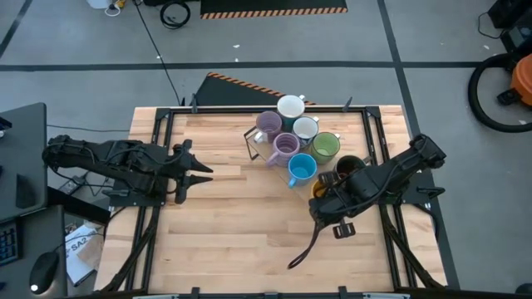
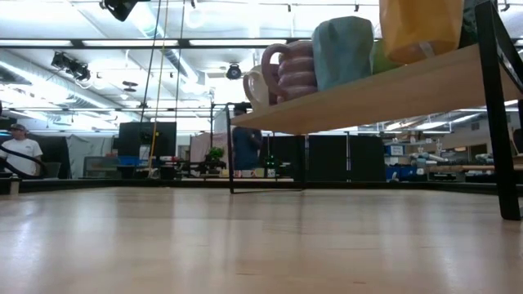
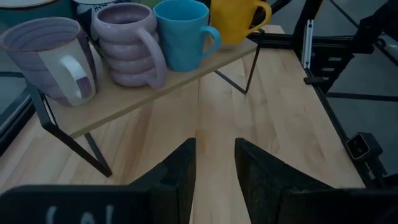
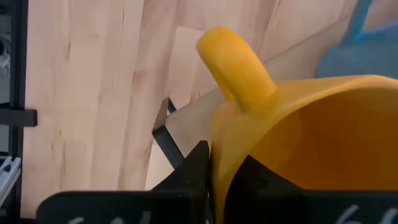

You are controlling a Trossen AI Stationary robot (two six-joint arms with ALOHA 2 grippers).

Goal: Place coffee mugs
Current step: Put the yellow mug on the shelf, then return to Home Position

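Several mugs stand upright on a raised wooden shelf (image 3: 155, 93) near the table's far edge: two white (image 1: 291, 106) (image 1: 305, 129), two lavender (image 1: 268, 124) (image 3: 127, 46), a green (image 1: 325, 147), a blue (image 3: 183, 34), a dark brown (image 1: 349, 166) and a yellow mug (image 3: 239, 18). The yellow mug is at the shelf's right end. My right gripper (image 1: 326, 193) is shut on it (image 4: 221, 163). My left gripper (image 3: 214, 155) is open and hovers over bare table left of the shelf (image 1: 208, 170). My right gripper holds the yellow mug by its rim wall (image 4: 219, 146), just beside the handle (image 4: 239, 68). One finger (image 4: 196, 165) is outside the cup and one (image 4: 252, 171) is inside. The fingers come from above, pointing down. The mug is upright, its base at the shelf's end (image 2: 421, 57).
The shelf stands on thin black metal legs (image 3: 93, 149), with open room underneath (image 2: 368, 155). Black frame rails run along the table's left and right sides (image 1: 378, 145). A dark cable (image 1: 307, 249) trails on the wood near the right arm. Bare wood lies toward the near edge.
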